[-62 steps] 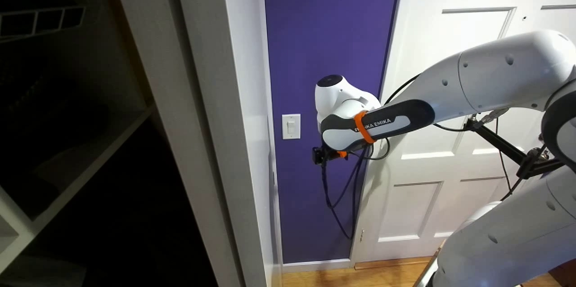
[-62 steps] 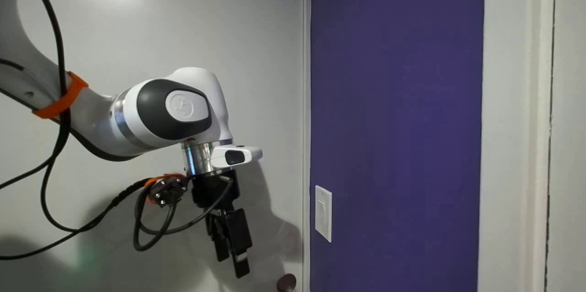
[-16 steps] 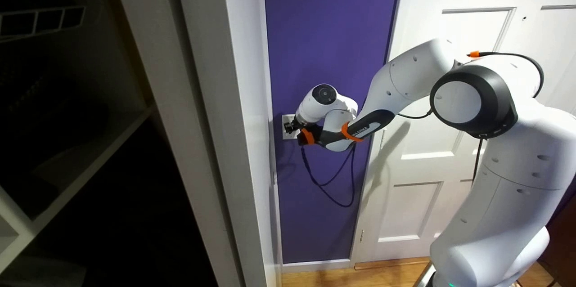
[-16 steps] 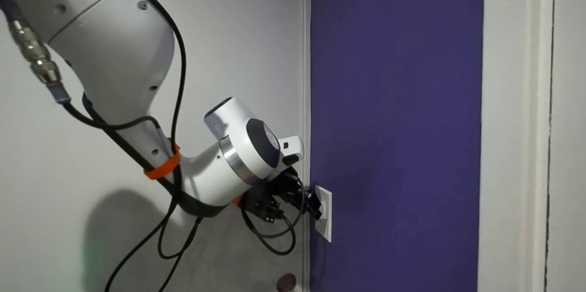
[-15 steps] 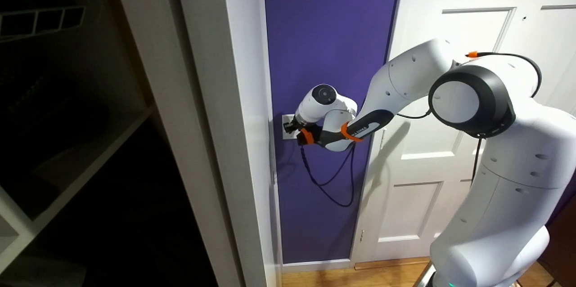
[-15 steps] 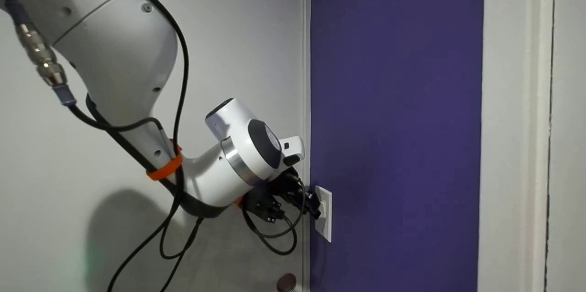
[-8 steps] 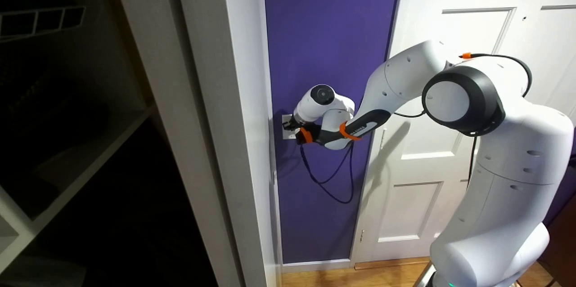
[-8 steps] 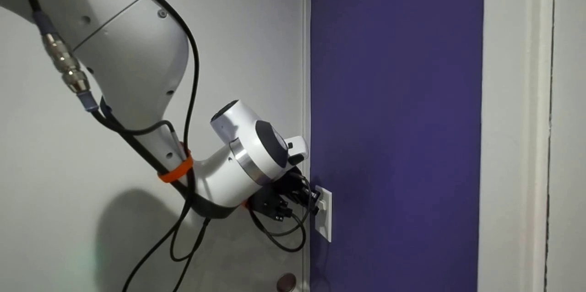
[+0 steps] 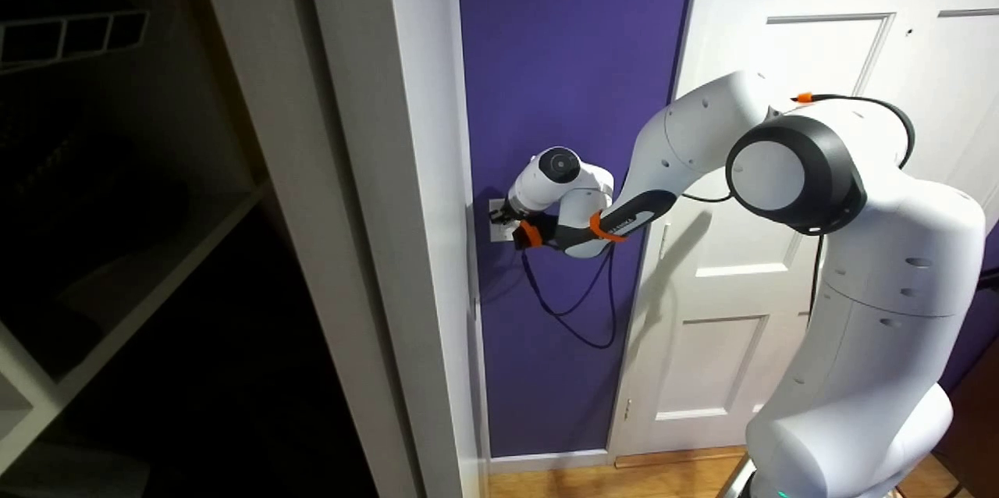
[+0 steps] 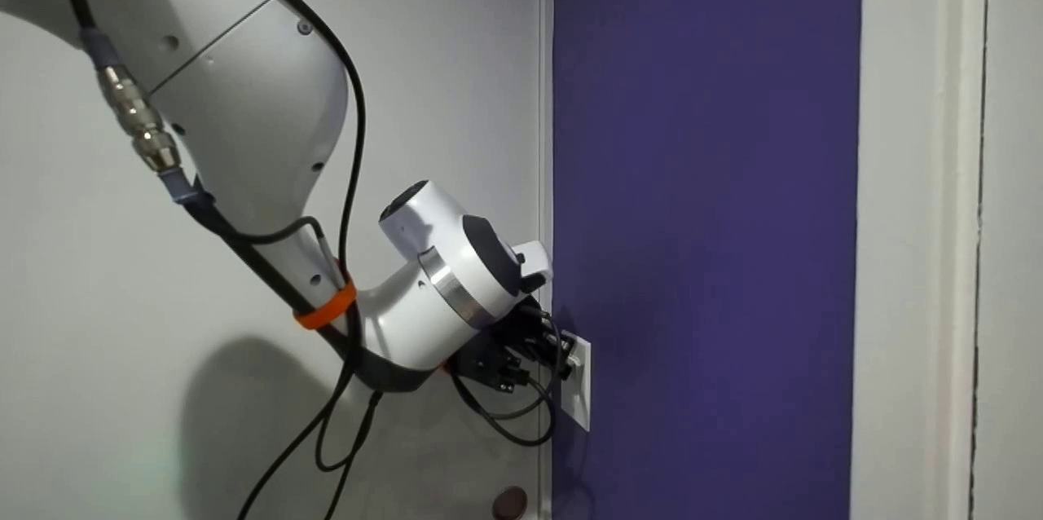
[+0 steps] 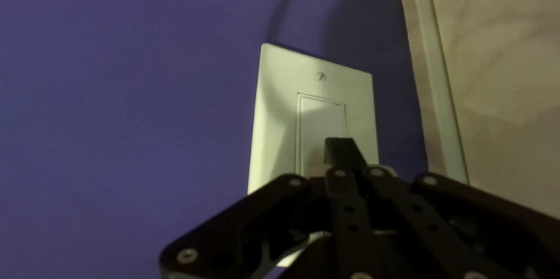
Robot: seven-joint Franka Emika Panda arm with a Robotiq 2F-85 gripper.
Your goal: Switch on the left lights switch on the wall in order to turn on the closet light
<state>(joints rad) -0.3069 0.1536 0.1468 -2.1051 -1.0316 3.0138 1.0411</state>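
On the deep purple wall [image 9: 577,53] is a white plate [image 11: 280,67] with a single rocker, the lights switch [image 11: 321,117]. My gripper [image 11: 344,144] is shut, its fingertips together over the rocker in the wrist view and hiding part of it. In an exterior view the gripper [image 10: 566,369] tilts down toward the wall and meets the upper half of the plate [image 10: 577,399]. Whether the tips press the rocker I cannot tell. The closet, with its white shelf edge [image 9: 148,299], is dark inside. Its light is out of view.
A white panel [image 10: 456,137] with a dark round knob [image 10: 510,503] stands close beside the plate. The white closet frame [image 9: 425,209] rises left of the wall strip, and a white panelled door [image 9: 749,232] is behind the arm. A loose cable [image 9: 577,334] hangs below the wrist.
Four seconds ago the gripper hung away from the plate, its fingers apart. It has since reached the plate and shut. Over the last second it has shifted slightly upward and closer to the wall.
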